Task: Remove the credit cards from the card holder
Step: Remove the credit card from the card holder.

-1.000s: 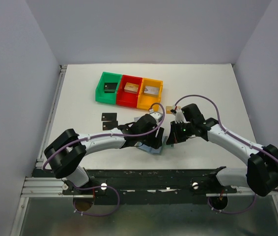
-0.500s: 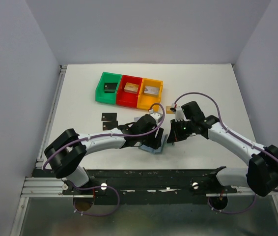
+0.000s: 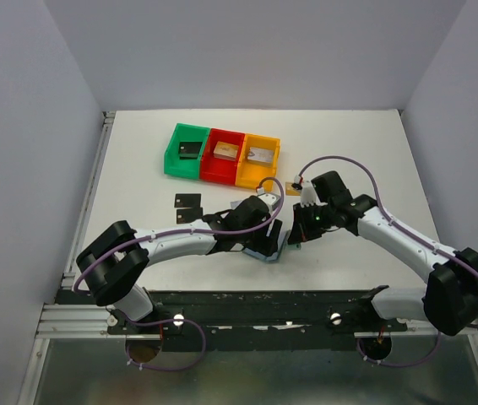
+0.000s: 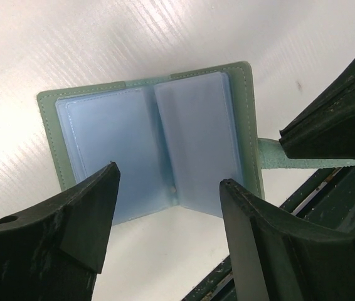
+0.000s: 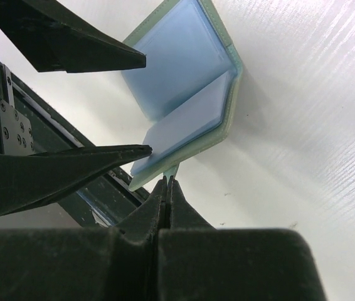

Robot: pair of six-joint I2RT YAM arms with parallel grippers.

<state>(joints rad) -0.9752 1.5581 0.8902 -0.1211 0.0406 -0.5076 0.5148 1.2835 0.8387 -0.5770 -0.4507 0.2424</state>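
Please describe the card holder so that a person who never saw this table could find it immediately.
On the white table, look nearer than the row of green, red and orange bins, where the two arms meet. There the card holder lies open beneath the spread fingers of the left gripper. Unlike the flat black cards nearby, it is a grey-green folding wallet with pale blue pockets.

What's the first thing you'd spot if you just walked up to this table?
Probably the open holder with pale blue pockets, in the middle near the front edge, with the right hand shut on its little tab and the left hand open over it. Next, the green, red and orange bins in a row at the back, and two black cards left of the holder.
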